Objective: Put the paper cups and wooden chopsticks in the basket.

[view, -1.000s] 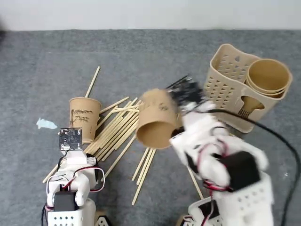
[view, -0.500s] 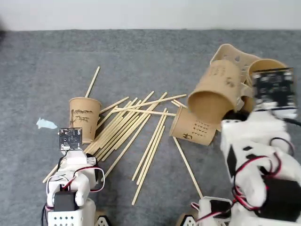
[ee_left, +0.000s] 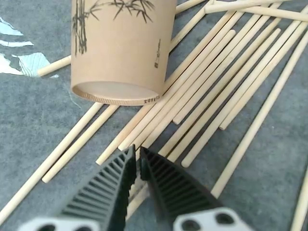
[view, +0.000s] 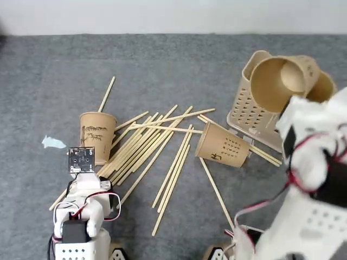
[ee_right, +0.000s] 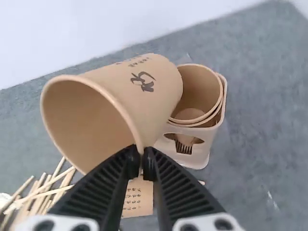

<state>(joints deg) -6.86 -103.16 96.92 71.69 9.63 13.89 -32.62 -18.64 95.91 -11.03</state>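
Note:
My right gripper (ee_right: 139,156) is shut on the rim of a paper cup (ee_right: 110,103). It holds that cup (view: 279,81) tilted in the air over the beige basket (view: 246,111). The basket (ee_right: 192,161) holds stacked cups (ee_right: 199,94) in one compartment. Another cup (view: 222,147) lies on its side on the grey mat beside the basket. A bamboo-printed cup (view: 97,135) sits at the left with its base (ee_left: 113,94) towards my left gripper (ee_left: 137,163), which is shut and holds nothing. Many wooden chopsticks (view: 146,146) lie scattered across the middle, and some chopsticks (ee_left: 216,86) run under the left gripper.
A pale blue scrap (view: 53,142) lies on the mat left of the bamboo cup. The left arm's base (view: 78,227) stands at the near left. The right arm (view: 312,179) takes up the near right. Bare mat stretches along the far side.
The right arm has carried its cup from over the chopstick pile to the right and up, above the basket. The cup lying on its side came into sight. The left arm has stayed still.

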